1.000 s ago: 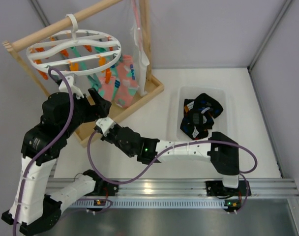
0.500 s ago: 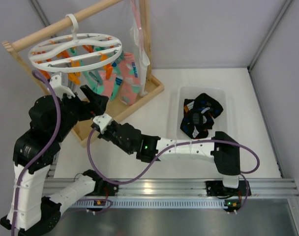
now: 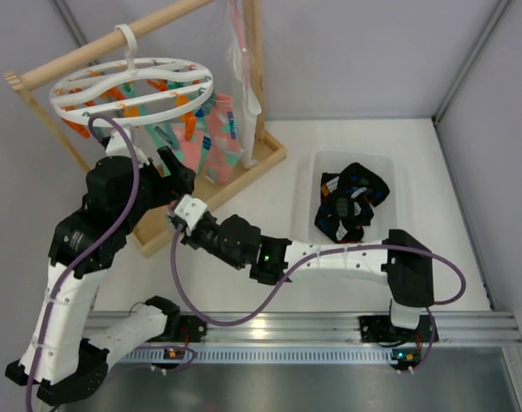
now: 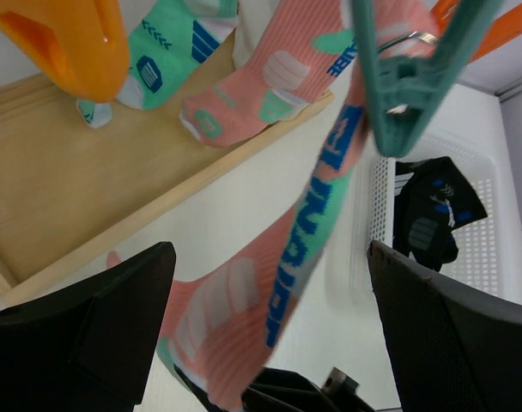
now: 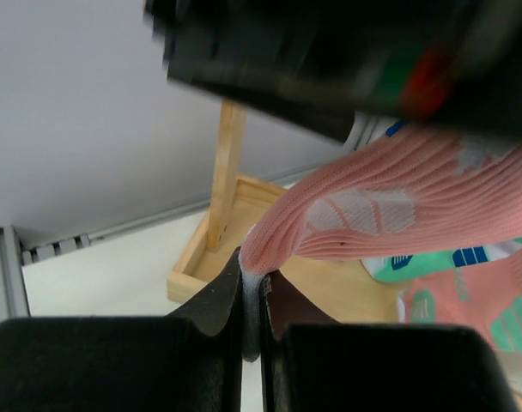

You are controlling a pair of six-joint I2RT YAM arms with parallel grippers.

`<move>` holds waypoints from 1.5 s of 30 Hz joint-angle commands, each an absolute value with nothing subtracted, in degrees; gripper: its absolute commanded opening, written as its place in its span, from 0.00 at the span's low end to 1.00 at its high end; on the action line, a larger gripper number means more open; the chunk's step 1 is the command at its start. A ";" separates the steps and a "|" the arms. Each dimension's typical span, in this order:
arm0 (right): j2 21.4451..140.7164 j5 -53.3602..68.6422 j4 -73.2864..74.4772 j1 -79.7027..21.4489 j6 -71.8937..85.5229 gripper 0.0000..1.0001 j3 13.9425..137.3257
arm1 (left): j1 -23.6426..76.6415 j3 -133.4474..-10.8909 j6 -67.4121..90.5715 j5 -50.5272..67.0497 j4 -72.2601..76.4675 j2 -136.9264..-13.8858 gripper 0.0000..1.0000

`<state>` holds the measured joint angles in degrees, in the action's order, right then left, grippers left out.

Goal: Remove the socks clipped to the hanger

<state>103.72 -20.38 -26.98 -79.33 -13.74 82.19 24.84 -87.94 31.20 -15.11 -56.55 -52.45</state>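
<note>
Right wrist: right tool (image 5: 251,296) clamps pink sock (image 5: 390,215) edge, unclear from top external.

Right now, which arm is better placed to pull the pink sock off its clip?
Right, probably. The right claw is shut on the toe of the pink sock and can pull. The left claw is open, straddling the sock under the teal clip, gripping nothing.

You're looking at a white hanger (image 3: 208,84) with orange clips (image 4: 68,39) and teal clips (image 4: 407,73). The pink sock (image 4: 317,210) has mint and pale patches (plus blue lettering), the mint sock (image 4: 171,43) blue chevrons, and the black socks (image 3: 351,202) blue patches.
</note>
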 commanded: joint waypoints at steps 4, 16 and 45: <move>95.72 -15.74 -34.10 -76.29 -7.82 0.00 80.69 | 24.79 -84.21 31.29 -15.73 -52.65 -51.15 0.94; 94.75 -14.42 -31.29 -75.76 -7.21 0.01 80.51 | 24.78 -78.66 32.08 -12.30 -45.97 -47.72 0.07; 103.88 47.20 -15.12 -42.27 35.86 0.74 109.50 | 24.70 -71.46 36.30 -6.33 -44.47 -42.10 0.00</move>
<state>102.17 43.35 -10.39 -41.89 31.81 105.32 24.84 -71.50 35.46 -7.79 -46.81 -42.74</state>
